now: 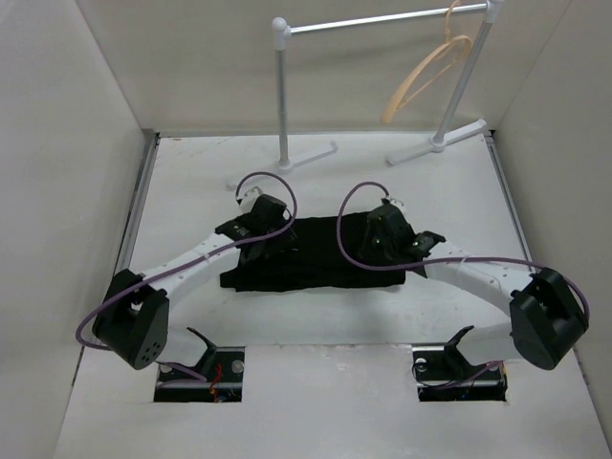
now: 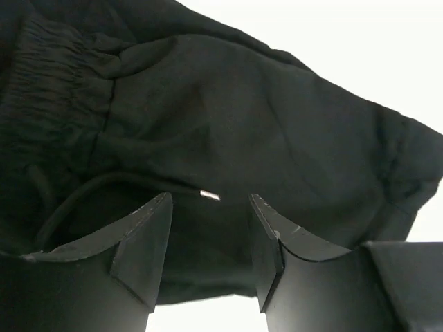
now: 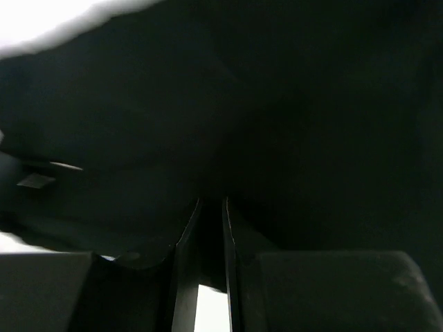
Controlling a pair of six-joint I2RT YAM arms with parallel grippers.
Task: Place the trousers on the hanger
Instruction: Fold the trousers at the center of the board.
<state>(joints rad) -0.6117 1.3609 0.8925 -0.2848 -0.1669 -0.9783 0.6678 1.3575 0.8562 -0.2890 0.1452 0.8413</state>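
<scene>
The black trousers (image 1: 316, 256) lie folded flat across the middle of the table. The tan hanger (image 1: 430, 69) hangs on the white rack at the back right, far from both grippers. My left gripper (image 1: 254, 241) is open over the trousers' left end; in the left wrist view (image 2: 211, 200) its jaws stand wide apart above the waistband fabric (image 2: 242, 117), beside a drawstring with a metal tip (image 2: 210, 196). My right gripper (image 1: 382, 241) is over the trousers' right end; in the right wrist view (image 3: 211, 202) its jaws are nearly together with black fabric (image 3: 277, 104) below their tips.
The white tubular rack (image 1: 282, 86) stands at the back of the table, its feet just beyond the trousers. Pale walls close in the left, right and back sides. Both arm bases sit at the near edge.
</scene>
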